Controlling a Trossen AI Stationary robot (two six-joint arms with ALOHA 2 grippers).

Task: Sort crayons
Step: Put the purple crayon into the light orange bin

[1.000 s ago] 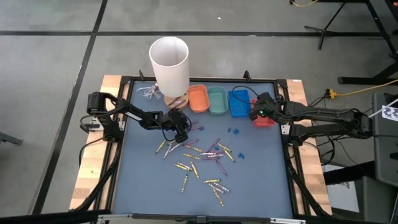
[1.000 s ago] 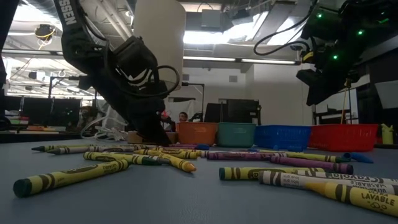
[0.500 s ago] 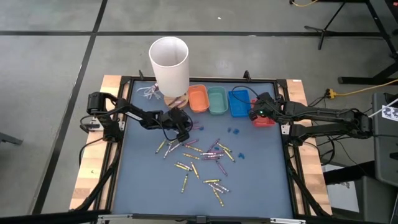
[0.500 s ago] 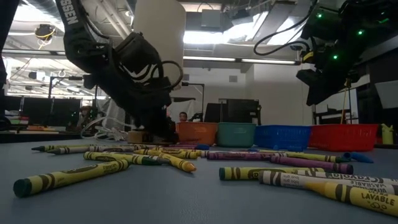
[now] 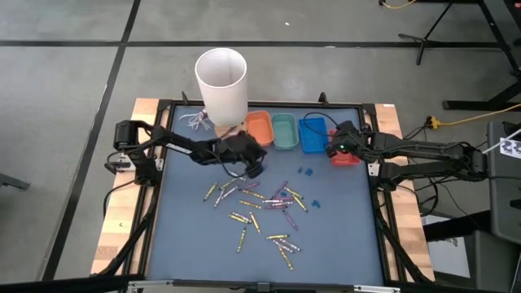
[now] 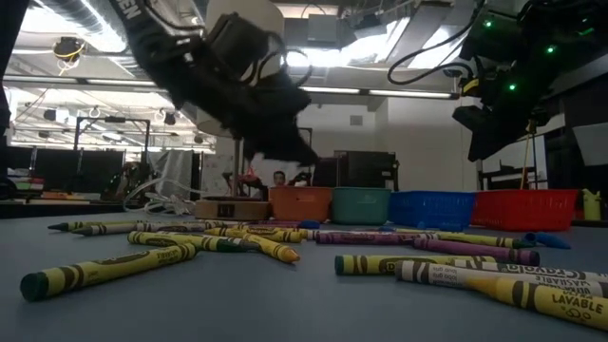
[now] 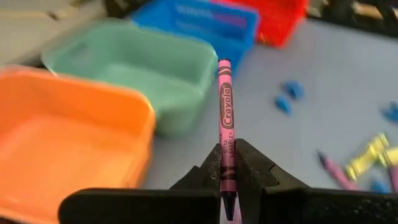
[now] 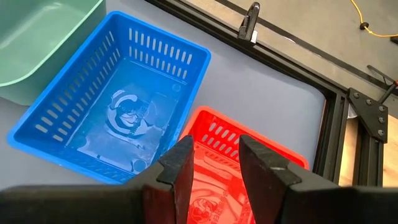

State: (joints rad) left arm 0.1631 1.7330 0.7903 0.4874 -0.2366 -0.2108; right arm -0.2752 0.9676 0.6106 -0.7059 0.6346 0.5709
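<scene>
From above pretty much all the crayons (image 5: 259,203) are loose on the table (image 5: 342,236) with the trays looking empty, the left wrist view has the left end effector (image 7: 227,163) pinching one purple crayon (image 7: 224,118) near the orange tray (image 7: 68,140), and the right end effector (image 8: 214,163) hangs parted, empty, over the red tray (image 8: 217,134).

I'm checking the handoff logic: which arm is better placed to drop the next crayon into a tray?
Left. The left gripper is shut on a purple crayon, lifted near the orange tray. The right gripper hangs open and empty over the red tray.
</scene>
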